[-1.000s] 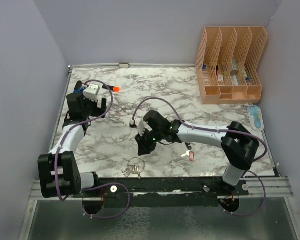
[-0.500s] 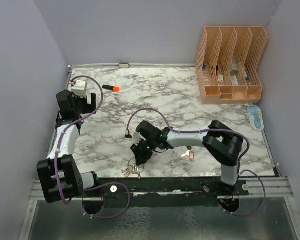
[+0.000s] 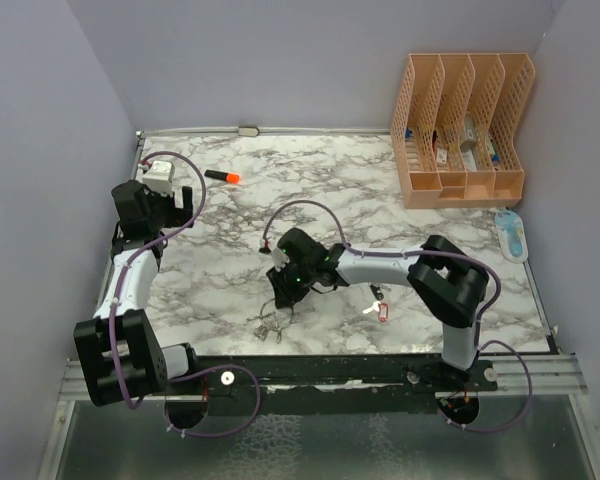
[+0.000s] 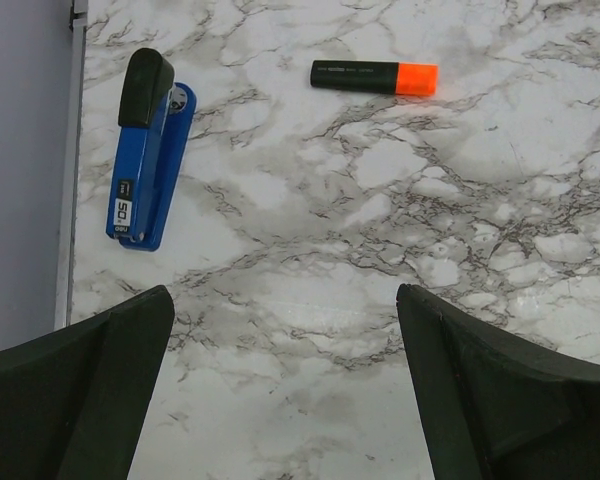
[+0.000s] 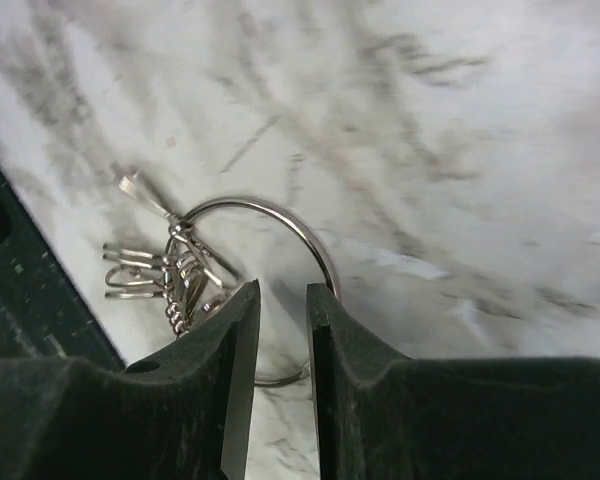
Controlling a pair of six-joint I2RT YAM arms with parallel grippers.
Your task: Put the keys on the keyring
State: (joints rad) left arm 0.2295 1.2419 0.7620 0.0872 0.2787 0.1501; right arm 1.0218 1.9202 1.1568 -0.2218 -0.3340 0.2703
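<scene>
The keyring (image 3: 273, 318), a thin silver wire ring with small silver keys (image 5: 145, 270) bunched on it, lies near the table's front edge. My right gripper (image 3: 285, 291) is just behind it. In the right wrist view the right gripper (image 5: 282, 290) is closed to a narrow gap over the ring (image 5: 266, 208), whose wire crosses between the jaws. A key with a red tag (image 3: 384, 313) and a dark-headed key (image 3: 378, 293) lie loose to the right, by the right forearm. My left gripper (image 3: 175, 200) is open and empty at the far left, its fingers (image 4: 500, 400) wide apart above bare marble.
An orange-capped black marker (image 4: 375, 77) and a blue stapler (image 4: 145, 150) lie at the back left. An orange file organiser (image 3: 460, 120) stands at the back right, with a blue-and-white item (image 3: 512, 232) in front of it. The black front rail (image 5: 20, 300) is close to the ring.
My right gripper came down onto the keyring, then drew back from the front edge; the ring shifted with it. The left arm pulled back to the far left and has stayed there.
</scene>
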